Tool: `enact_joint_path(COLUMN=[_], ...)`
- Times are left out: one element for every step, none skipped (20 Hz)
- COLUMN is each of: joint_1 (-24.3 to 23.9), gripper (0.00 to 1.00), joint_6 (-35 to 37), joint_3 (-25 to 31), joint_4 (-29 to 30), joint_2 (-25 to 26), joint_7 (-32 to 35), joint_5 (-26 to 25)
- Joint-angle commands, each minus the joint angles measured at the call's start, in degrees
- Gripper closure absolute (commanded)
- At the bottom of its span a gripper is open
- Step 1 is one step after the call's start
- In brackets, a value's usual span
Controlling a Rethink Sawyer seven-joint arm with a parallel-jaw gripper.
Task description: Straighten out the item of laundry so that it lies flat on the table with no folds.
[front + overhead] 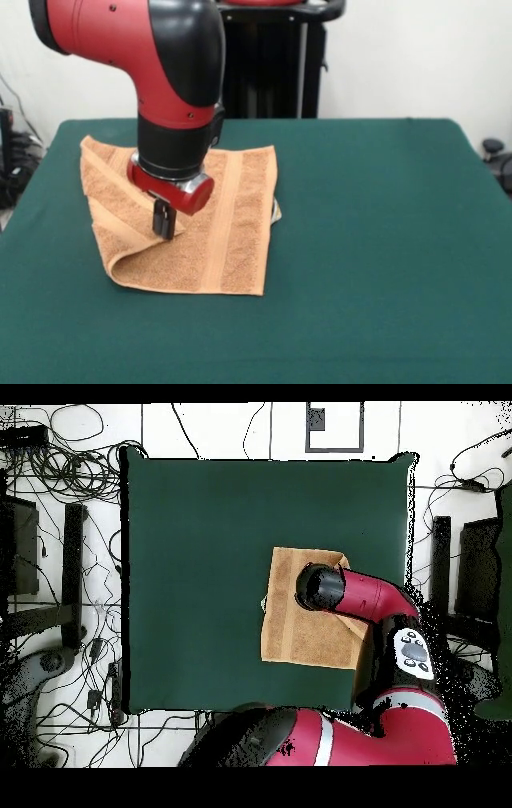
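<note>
The end effector (163,221) looks clenched on the folded-over flap of the towel (232,232). A weak pinch could slip, leaving the fold; a low drag could bunch it on the surface (384,240)

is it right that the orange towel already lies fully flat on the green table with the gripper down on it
Not quite. The front view shows the towel is not flat: one side is folded over onto itself beneath the gripper. The rest holds: it is on the green table with the gripper down on it.
</note>
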Motion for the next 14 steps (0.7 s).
enact_joint_path(joint_1=[1.4, 1.4, 1.4, 1.4, 1.4, 1.3, 1.3, 1.2, 1.2, 1.3, 1.3, 1.2, 1.1, 1.0], gripper=[1.0, 1.0, 1.0, 1.0, 1.0, 1.0, 1.0, 1.0, 1.0, 1.0, 1.0, 1.0, 0.0, 0.0], joint_6=[2.8, 2.9, 3.0, 2.9, 2.9, 2.9, 2.8, 2.8, 2.9, 2.9, 2.9, 3.6, 4.3, 4.4], joint_3=[3.5, 3.4, 3.4, 3.3, 3.2, 3.2, 3.3, 3.3, 3.3, 3.3, 3.2, 3.3, 3.4, 3.7], joint_4=[-1.2, -1.2, -1.2, -1.0, -1.1, -1.1, -1.2, -1.3, -1.4, -1.4, -1.5, -1.4, -1.4, -1.3], joint_2=[3.4, 3.3, 3.3, 3.2, 3.1, 3.1, 3.1, 3.1, 3.2, 3.2, 3.2, 3.2, 3.1, 3.1], joint_7=[5.5, 5.5, 5.5, 5.6, 5.6, 5.5, 5.4, 5.4, 5.3, 5.3, 5.3, 5.1, 4.9, 4.6], joint_5=[1.5, 1.5, 1.5, 1.5, 1.5, 1.5, 1.4, 1.4, 1.4, 1.4, 1.3, 1.4, 1.5, 1.5])
